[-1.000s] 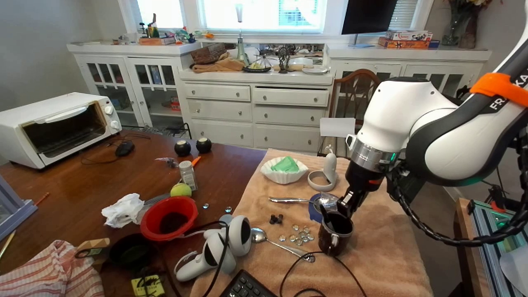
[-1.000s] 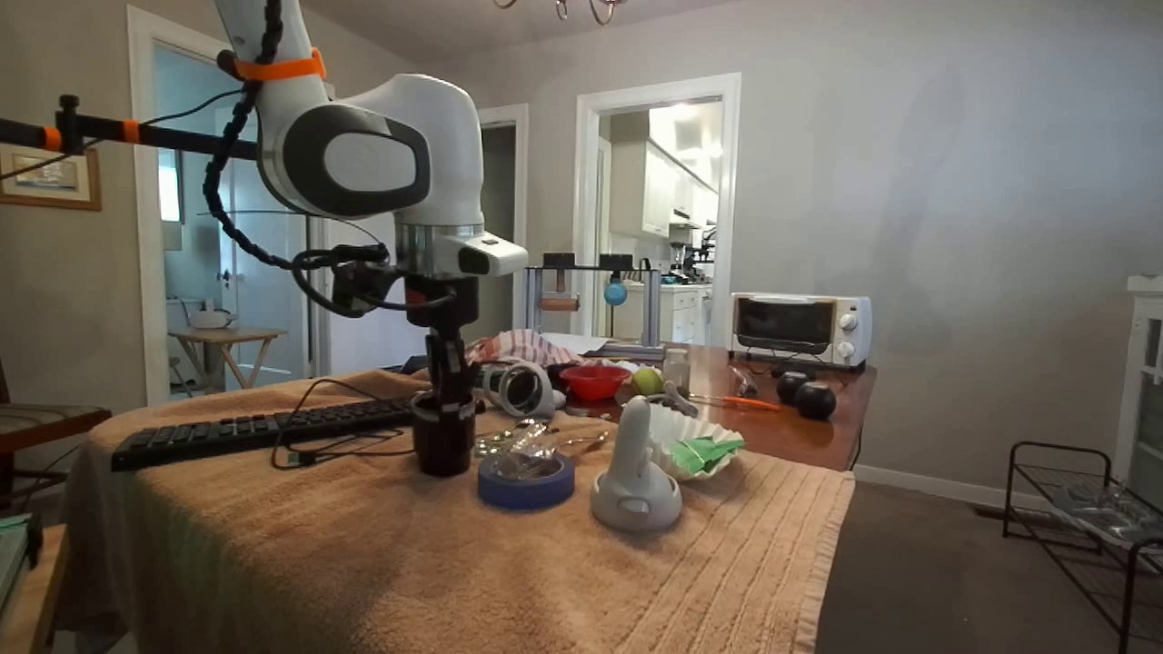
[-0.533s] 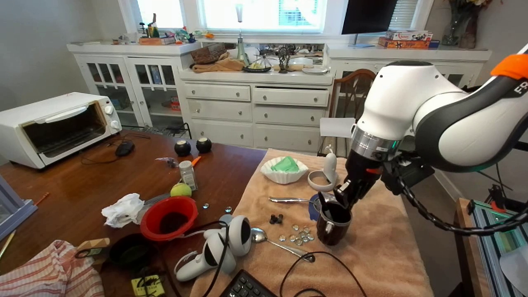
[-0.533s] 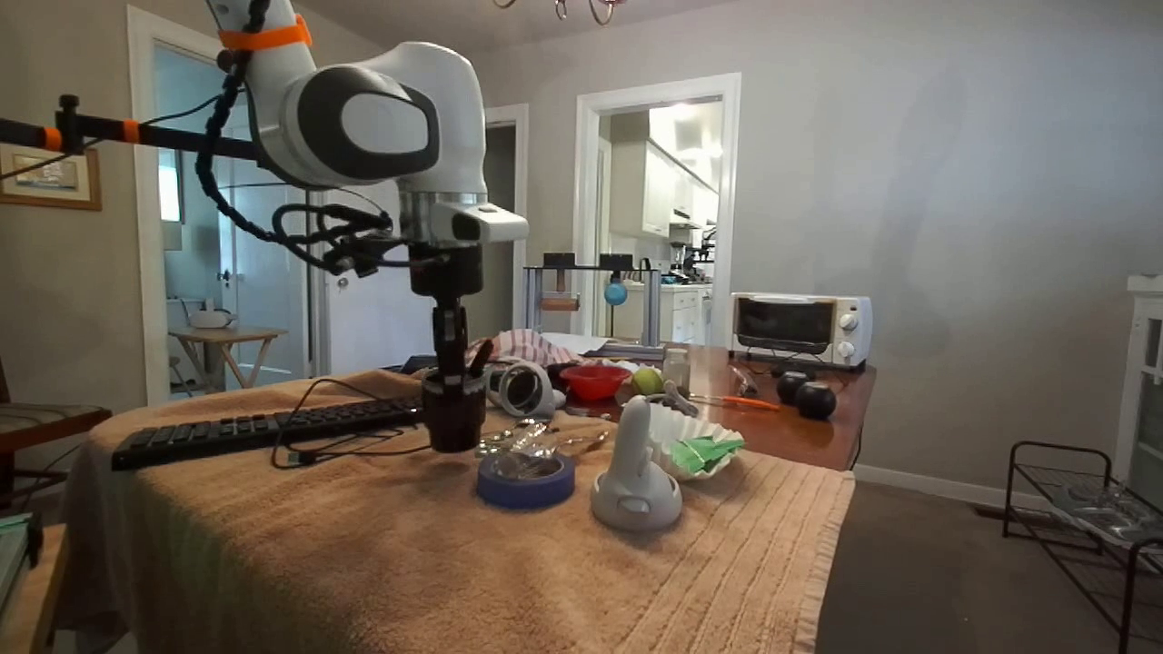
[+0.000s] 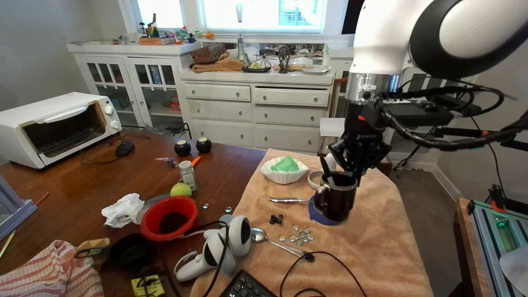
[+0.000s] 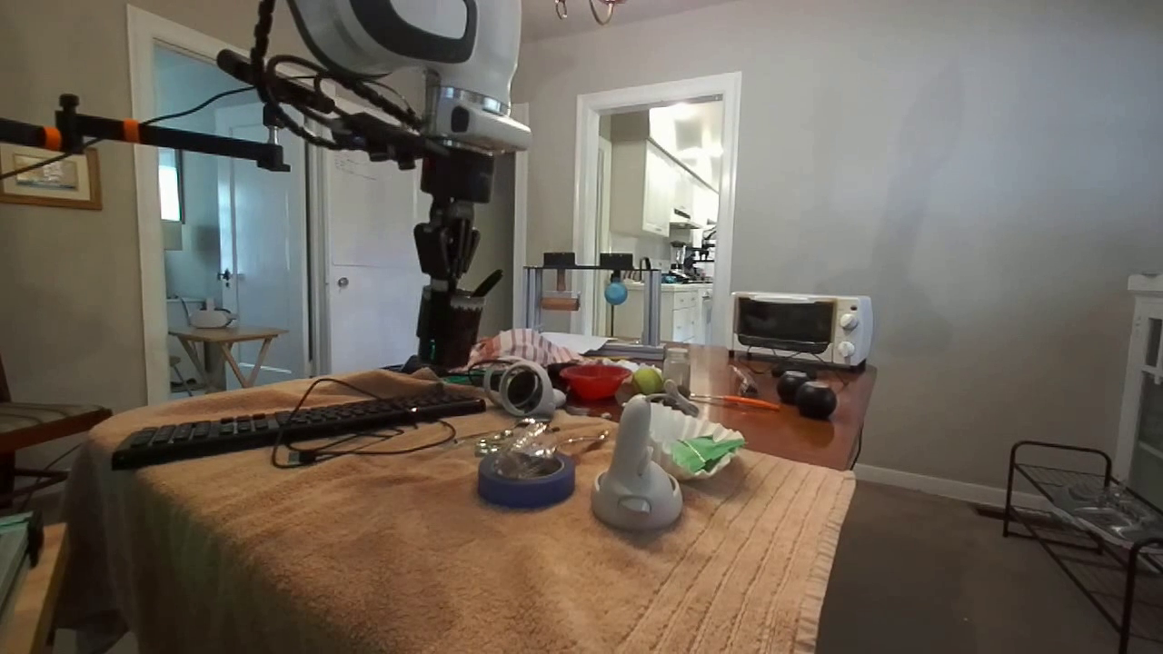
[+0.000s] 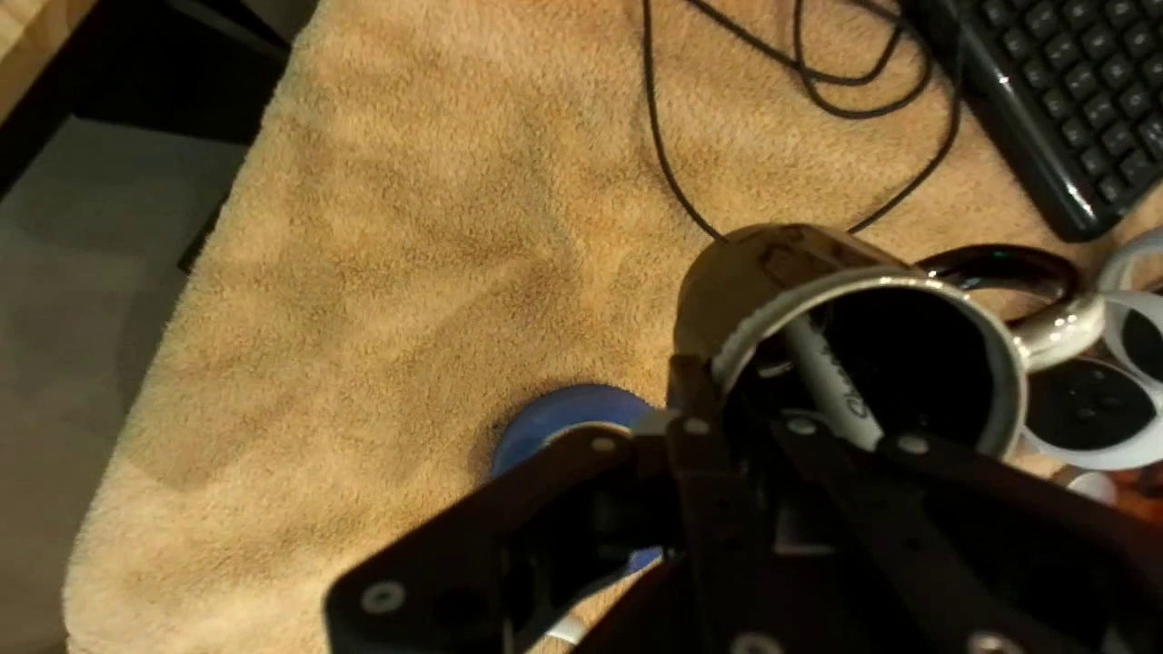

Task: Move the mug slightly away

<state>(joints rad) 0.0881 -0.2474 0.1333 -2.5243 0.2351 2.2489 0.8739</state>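
The mug [image 5: 336, 200] is dark, glossy brown-black, with a side handle and a marker [image 5: 328, 173] standing in it. It hangs in the air, above the towel, in both exterior views [image 6: 466, 318]. My gripper [image 5: 355, 176] is shut on the mug's wall at the rim, one finger inside and one outside. In the wrist view the mug [image 7: 790, 263] is tilted, its handle to the right, and the gripper [image 7: 718, 391] covers part of its rim. The marker [image 7: 831, 386] leans inside it. The mug's upper part is partly hidden behind the fingers in an exterior view [image 6: 441, 341].
A blue tape roll [image 5: 324, 218] lies on the towel [image 5: 379, 243] below the mug. A white controller [image 6: 636, 481], paper filter [image 5: 284, 175], spoon [image 5: 284, 247], glass beads and keyboard [image 6: 300, 422] lie around. The red bowl [image 5: 169, 218] stands farther off.
The gripper and arm have risen, carrying the mug up off the towel. The mug stood on or near the towel one second ago and now hangs clearly above it.
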